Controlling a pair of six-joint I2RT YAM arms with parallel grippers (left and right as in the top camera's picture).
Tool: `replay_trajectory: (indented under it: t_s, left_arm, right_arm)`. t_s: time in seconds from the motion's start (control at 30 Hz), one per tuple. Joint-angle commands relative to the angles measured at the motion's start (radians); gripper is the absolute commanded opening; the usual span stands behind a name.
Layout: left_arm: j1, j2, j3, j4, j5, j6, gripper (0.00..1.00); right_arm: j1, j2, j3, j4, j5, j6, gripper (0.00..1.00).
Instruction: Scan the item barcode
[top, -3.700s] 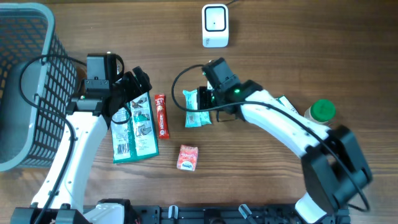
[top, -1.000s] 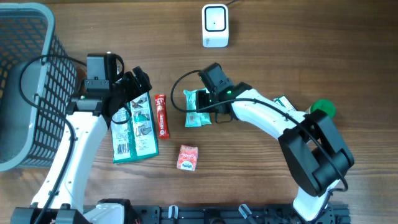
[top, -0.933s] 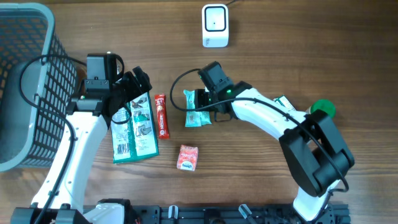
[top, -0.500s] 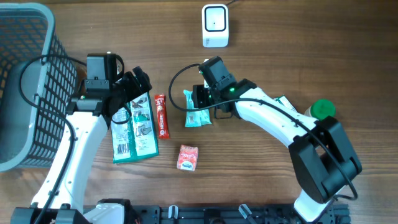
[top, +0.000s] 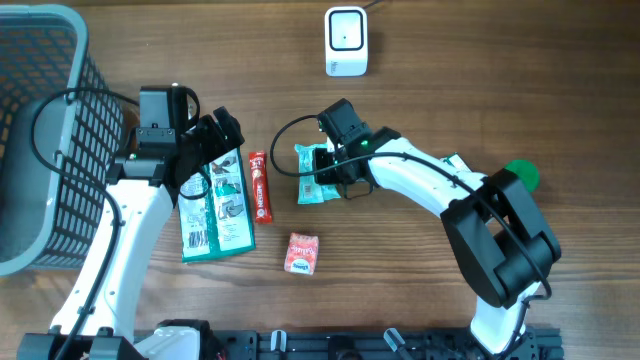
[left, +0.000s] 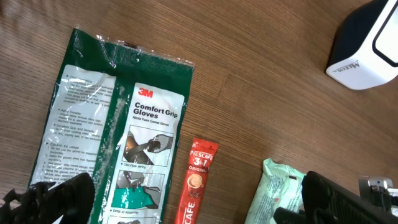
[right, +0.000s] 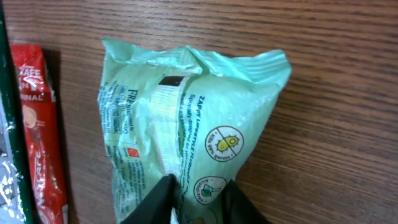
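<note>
A pale green wipes pack lies on the wooden table below the white barcode scanner. My right gripper is down over the pack's right side. In the right wrist view its black fingers pinch a fold of the pack, so the right gripper is closing on it. My left gripper hangs open over the top of a green gloves packet. In the left wrist view its fingertips stand far apart with nothing between them, and the scanner shows at the upper right.
A red coffee stick lies between the gloves packet and the wipes pack. A small red box sits nearer the front. A grey basket stands at the far left, and a green-capped bottle at the right.
The right gripper's jaws are closing on the wipes pack, and that arm has shifted slightly. The left arm has not moved.
</note>
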Motion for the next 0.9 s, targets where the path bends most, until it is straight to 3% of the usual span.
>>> replay_trajectory:
  t_s: [0.0,0.1,0.2,0.23,0.27,0.3,0.33,0.57,0.87]
  left_arm:
    - [-0.002,-0.012,0.016,0.003,-0.013,0.004,1.0]
    - [-0.002,-0.012,0.016,0.003,-0.013,0.004,1.0]
    - [-0.002,-0.012,0.016,0.003,-0.013,0.004,1.0]
    - [-0.002,-0.012,0.016,0.003,-0.013,0.004,1.0]
    - [-0.002,-0.012,0.016,0.003,-0.013,0.004,1.0]
    - [-0.002,-0.012,0.016,0.003,-0.013,0.004,1.0]
    - [-0.002,-0.012,0.016,0.003,-0.013,0.004,1.0]
    - [-0.002,-0.012,0.016,0.003,-0.013,0.004,1.0]
    - [-0.002,-0.012,0.016,0.003,-0.013,0.004,1.0]
  right_arm:
    - [-0.029,0.026,0.002,-0.008,0.0,-0.002,0.15]
    - [-0.051,0.025,0.001,-0.013,-0.051,-0.013,0.14]
    - [-0.063,0.025,0.0,-0.022,-0.064,-0.027,0.33]
    - [-0.063,0.027,0.0,-0.022,-0.064,-0.027,0.33]
    - [-0.063,0.027,0.0,-0.022,-0.064,-0.028,0.25]
    - [-0.063,0.029,0.0,-0.021,-0.063,-0.03,0.09]
    - [-0.063,0.029,0.0,-0.021,-0.064,-0.037,0.04]
    - [-0.083,-0.074,0.007,0.006,-0.135,-0.132,0.04]
    - [-0.094,-0.479,0.007,-0.09,-0.139,-0.299,0.04]
